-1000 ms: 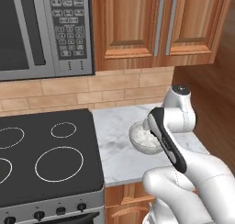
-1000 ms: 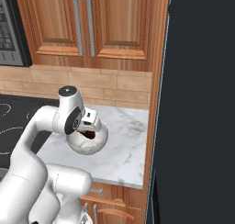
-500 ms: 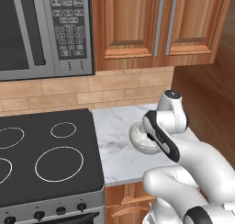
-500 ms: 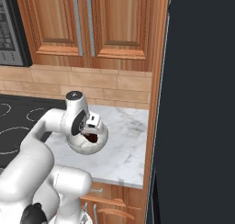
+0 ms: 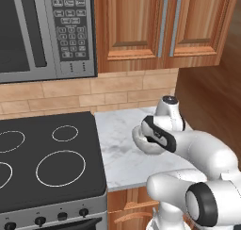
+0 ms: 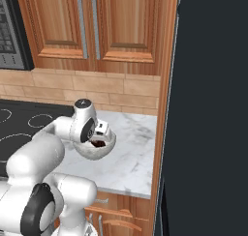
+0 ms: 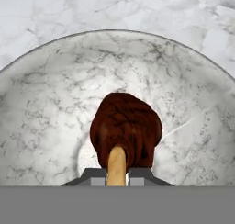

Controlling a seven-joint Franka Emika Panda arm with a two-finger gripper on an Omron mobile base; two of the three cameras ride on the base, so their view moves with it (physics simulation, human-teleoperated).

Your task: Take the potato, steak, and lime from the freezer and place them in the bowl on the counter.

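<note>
Hand view puts us right above the bowl (image 7: 55, 108), looking down into its mottled grey inside, with the veined marble worktop (image 7: 137, 12) beyond its far rim. Our jaws (image 7: 117, 175) are clenched on the steak (image 7: 126, 129), a dark brown-red piece with a pale tan strip (image 7: 116, 165) that runs down between the two finger tips. We cannot tell whether the steak touches the bowl's bottom or hangs just over it.

From the left base view, we see our arm (image 5: 188, 146) reaching across the worktop (image 5: 117, 144), its hand over the bowl (image 5: 141, 142), which stands near the worktop's middle, to the right of the black stovetop (image 5: 47, 158). A microwave (image 5: 47, 31) hangs above the stovetop, and wooden wall cabinets (image 5: 155, 26) hang above the worktop.

From the right base view, we see the steak (image 6: 98, 143) as a dark patch just over the bowl (image 6: 97, 150), under our hand. The dark slate freezer (image 6: 208, 114) rises at the right, beside the worktop's end.
</note>
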